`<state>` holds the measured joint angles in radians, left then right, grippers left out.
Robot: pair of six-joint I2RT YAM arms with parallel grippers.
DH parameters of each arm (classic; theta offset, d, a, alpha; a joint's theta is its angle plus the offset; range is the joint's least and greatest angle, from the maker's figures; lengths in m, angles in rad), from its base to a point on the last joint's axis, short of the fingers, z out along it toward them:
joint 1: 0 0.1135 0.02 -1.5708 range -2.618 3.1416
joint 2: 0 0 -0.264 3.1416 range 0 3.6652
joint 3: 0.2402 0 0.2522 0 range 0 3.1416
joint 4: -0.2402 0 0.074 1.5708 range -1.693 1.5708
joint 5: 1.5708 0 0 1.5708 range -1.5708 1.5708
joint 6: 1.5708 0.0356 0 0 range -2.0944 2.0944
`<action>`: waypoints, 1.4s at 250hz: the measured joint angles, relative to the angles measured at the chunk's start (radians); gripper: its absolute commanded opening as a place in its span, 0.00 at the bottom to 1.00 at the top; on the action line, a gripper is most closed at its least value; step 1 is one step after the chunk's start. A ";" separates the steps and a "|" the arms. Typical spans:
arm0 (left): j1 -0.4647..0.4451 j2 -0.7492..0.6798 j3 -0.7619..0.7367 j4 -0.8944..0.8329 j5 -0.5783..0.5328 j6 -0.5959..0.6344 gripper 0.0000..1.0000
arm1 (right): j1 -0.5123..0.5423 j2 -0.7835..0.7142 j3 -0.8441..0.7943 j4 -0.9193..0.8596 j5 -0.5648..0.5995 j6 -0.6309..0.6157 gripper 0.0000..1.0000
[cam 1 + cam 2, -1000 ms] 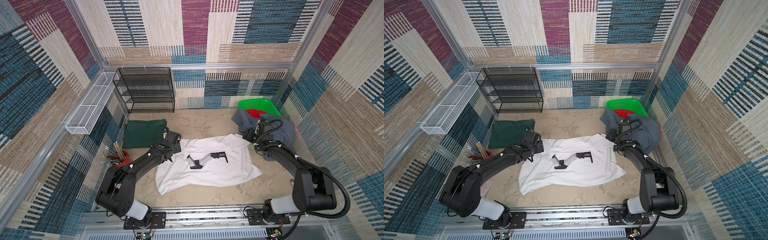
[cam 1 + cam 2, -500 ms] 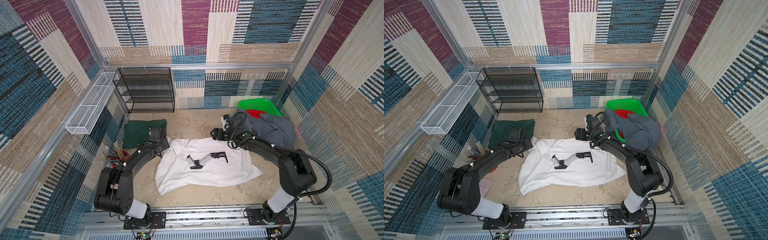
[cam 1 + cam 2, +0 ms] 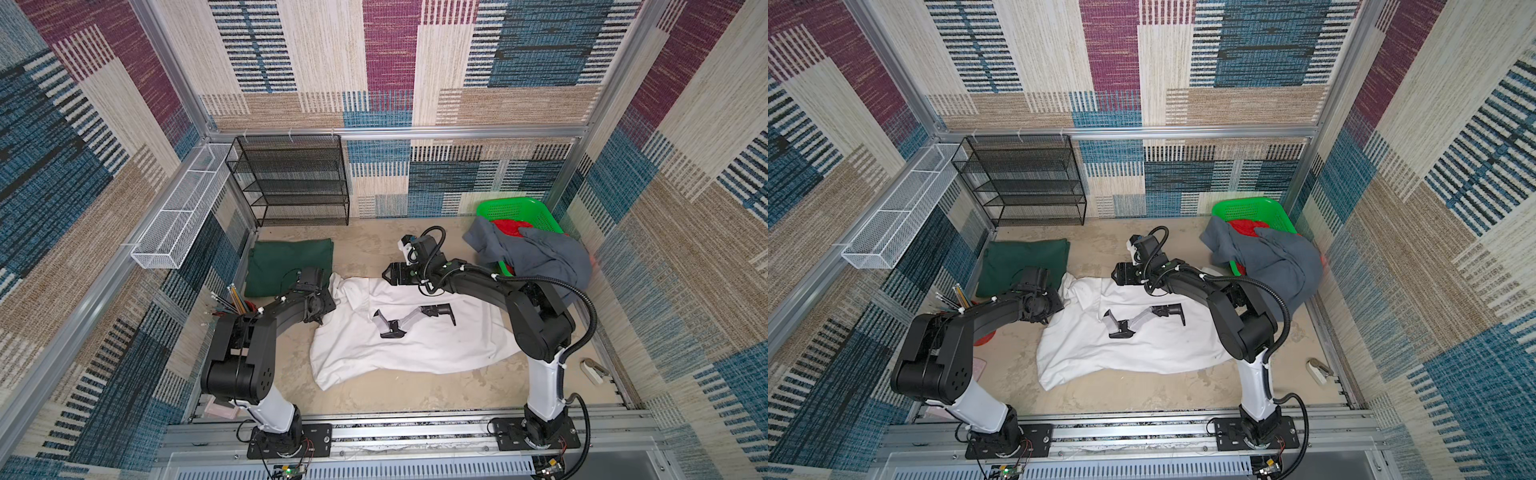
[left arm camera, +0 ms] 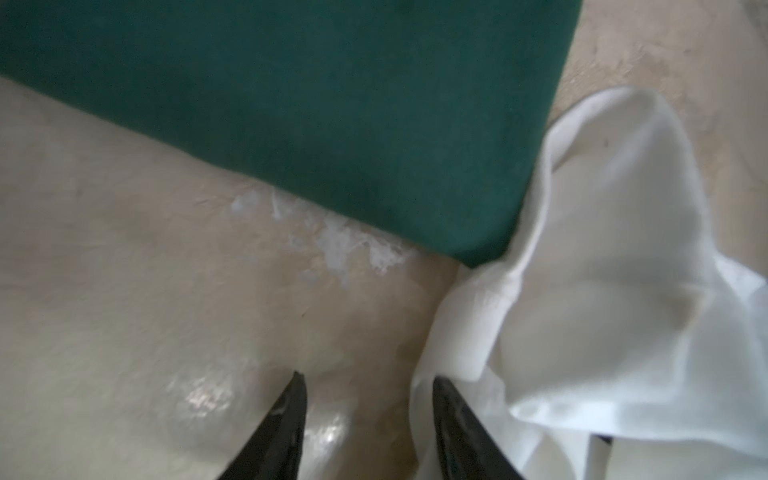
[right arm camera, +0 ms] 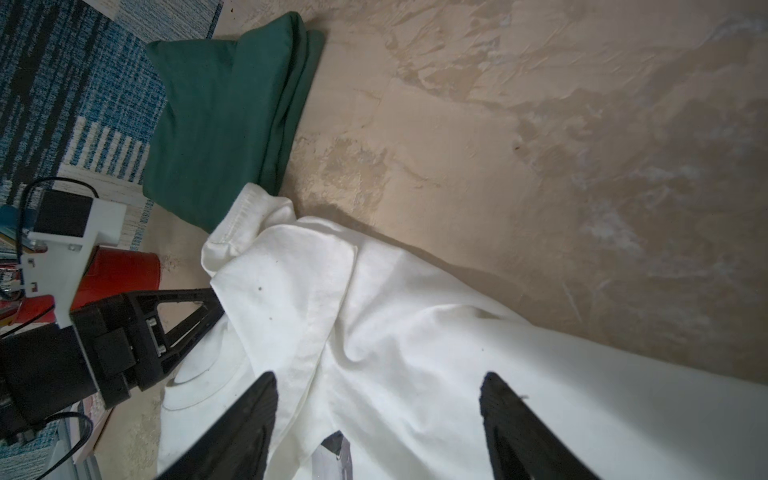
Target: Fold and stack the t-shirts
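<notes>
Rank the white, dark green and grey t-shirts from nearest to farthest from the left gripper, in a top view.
1. white t-shirt, beside the left gripper
2. dark green t-shirt, just behind it
3. grey t-shirt, far right, over the green basket

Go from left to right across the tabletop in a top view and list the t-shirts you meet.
dark green t-shirt → white t-shirt → grey t-shirt. The green basket overlaps the grey one, so it is left out.

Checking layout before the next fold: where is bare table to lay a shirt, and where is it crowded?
Free: the strip between the white t-shirt and the front rail; the patch between wire rack, dark green t-shirt and green basket. Crowded: grey t-shirt over the basket; pencil cup corner.
</notes>
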<state>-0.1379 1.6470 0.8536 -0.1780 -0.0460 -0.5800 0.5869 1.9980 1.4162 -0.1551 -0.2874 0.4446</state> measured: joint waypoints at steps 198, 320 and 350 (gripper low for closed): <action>0.005 -0.041 0.182 -0.101 -0.034 0.126 0.00 | 0.019 0.016 0.015 -0.049 0.030 0.000 0.74; 0.023 -0.029 0.243 -0.225 -0.140 0.137 0.69 | 0.094 0.108 0.140 -0.125 0.037 -0.042 0.73; 0.024 -0.104 0.180 -0.220 -0.161 0.125 0.79 | 0.120 0.151 0.195 -0.158 0.059 -0.057 0.69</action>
<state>-0.1139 1.5433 1.0340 -0.3985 -0.2073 -0.4549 0.7067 2.1490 1.6115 -0.3134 -0.2287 0.3874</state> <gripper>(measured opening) 0.744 0.718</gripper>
